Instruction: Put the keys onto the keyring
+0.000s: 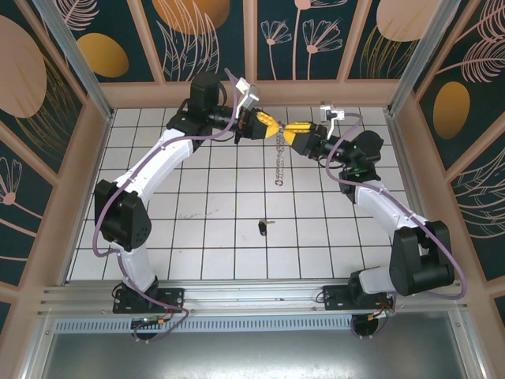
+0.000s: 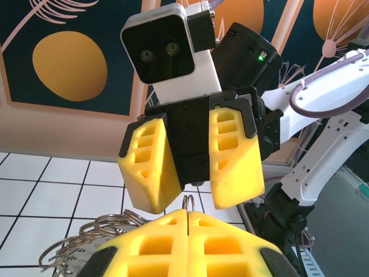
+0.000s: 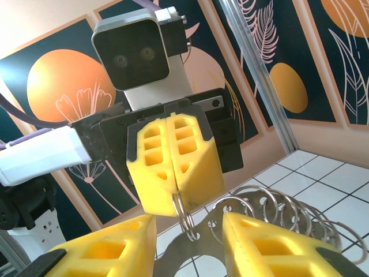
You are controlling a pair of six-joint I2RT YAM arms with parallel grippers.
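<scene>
Two grippers raised at far centre, tip to tip: left gripper [image 1: 267, 126] clamped on keyring [image 1: 280, 167], loop hanging down; right gripper [image 1: 295, 134] jaws apart, gripping nothing. One key [image 1: 263, 227] flat on tiles [image 1: 197, 237], nearer than keyring, well apart.

Bright, even light from above. Soft, pale shadows on white table [image 1: 213, 245]. Top view sharp. Left gripper [image 2: 188, 219], close to lens, bit blurry.
</scene>
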